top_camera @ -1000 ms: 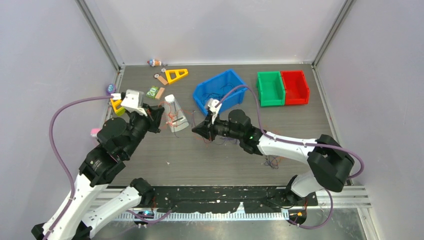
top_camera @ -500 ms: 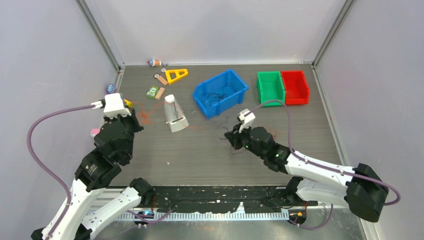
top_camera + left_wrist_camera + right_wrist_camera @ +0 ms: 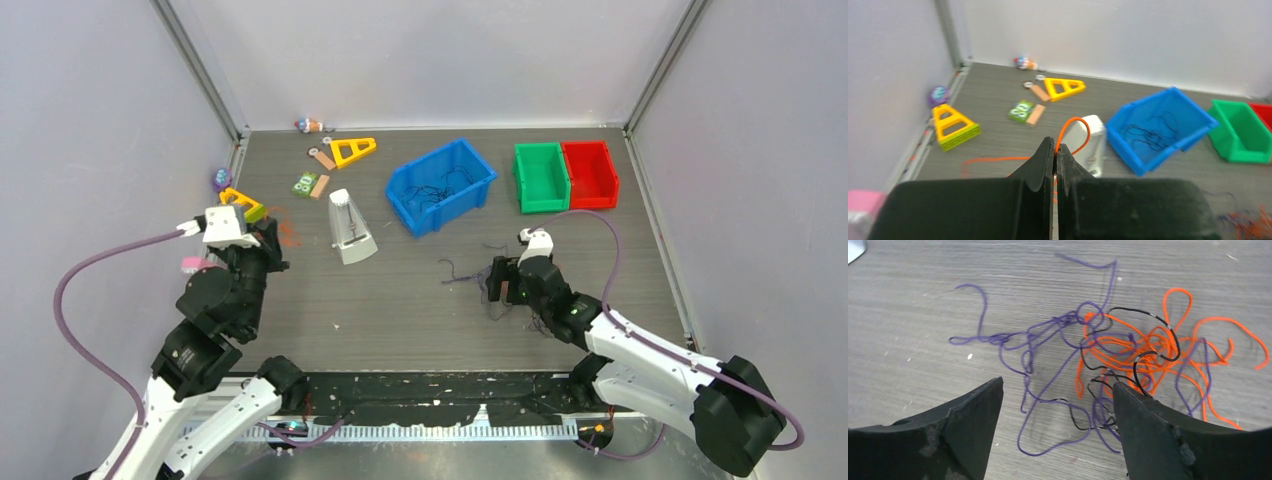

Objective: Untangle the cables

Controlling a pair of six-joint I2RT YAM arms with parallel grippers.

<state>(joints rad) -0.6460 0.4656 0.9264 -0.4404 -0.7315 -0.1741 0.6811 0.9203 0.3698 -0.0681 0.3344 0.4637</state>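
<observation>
A loose tangle of thin cables (image 3: 1128, 347), purple, orange and black, lies flat on the grey table (image 3: 400, 300). My right gripper (image 3: 1058, 385) hovers just over its near edge, open, with nothing between the fingers; from above it (image 3: 497, 282) sits at the clump (image 3: 470, 272) right of centre. My left gripper (image 3: 1055, 143) is shut on a single orange cable (image 3: 1074, 118) that loops up out of the fingertips and trails over the table to the left. Seen from above, that gripper (image 3: 268, 248) is near the left wall.
A blue bin (image 3: 472, 188) holding several black strands stands at the back centre, with green (image 3: 541, 177) and red (image 3: 590, 173) bins to its right. A white wedge-shaped block (image 3: 350, 228), two yellow triangles (image 3: 350, 150) (image 3: 240, 203) and small parts lie at the back left.
My right arm has drawn back to the right and opened, leaving the clump on the table. My left arm has pulled away to the left, still pinching the orange cable.
</observation>
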